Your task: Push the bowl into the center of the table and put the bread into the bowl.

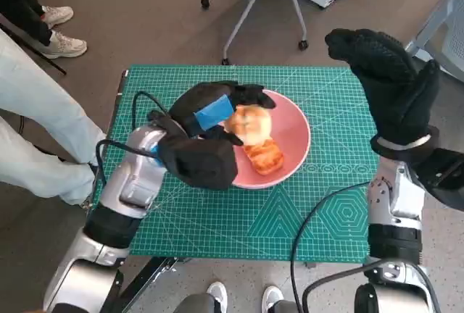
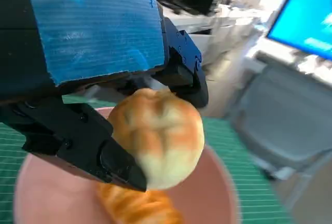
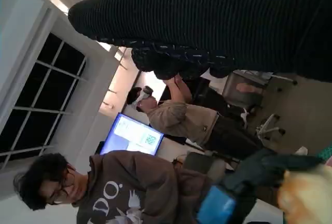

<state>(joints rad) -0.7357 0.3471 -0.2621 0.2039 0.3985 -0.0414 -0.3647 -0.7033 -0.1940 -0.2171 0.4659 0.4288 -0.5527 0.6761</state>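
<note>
A pink bowl sits near the middle of the green cutting mat. Inside it lies a golden pastry. My left hand holds a round pale bread roll just above the bowl; in the left wrist view the roll sits between the black fingers, with the pastry and the bowl beneath. My right hand is raised off the table at the right, holding nothing, fingers apart. The right wrist view shows the glove and a blurred edge of the roll.
A person's legs and shoes stand by the table's left side. A rolling chair base is beyond the far edge. People and a monitor appear in the right wrist view. Cables loop from my arms.
</note>
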